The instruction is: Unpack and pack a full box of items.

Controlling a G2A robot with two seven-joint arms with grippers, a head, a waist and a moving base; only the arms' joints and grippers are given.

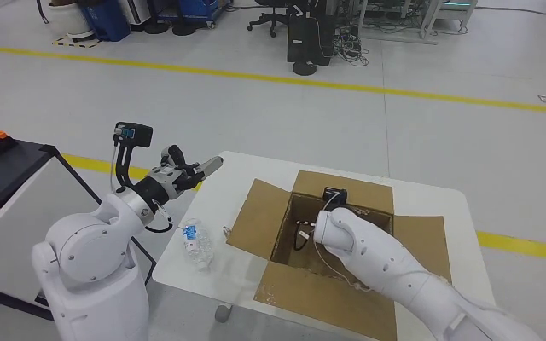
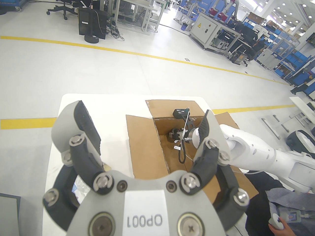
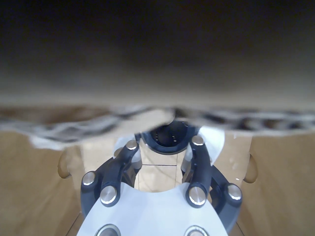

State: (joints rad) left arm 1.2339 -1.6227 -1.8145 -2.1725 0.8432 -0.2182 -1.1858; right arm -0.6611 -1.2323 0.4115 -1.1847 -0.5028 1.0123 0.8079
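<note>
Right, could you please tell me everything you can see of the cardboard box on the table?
The cardboard box is plain brown corrugated board, standing open on the white table with its four flaps folded outward. The inside walls look bare and shadowed. The right arm is down inside it, with the right gripper low in the box at a dark round item.

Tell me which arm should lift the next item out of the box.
Right. The right gripper sits deep inside the cardboard box, right at a dark round item. The left gripper hangs with jaws open over the table, outside the box.
</note>
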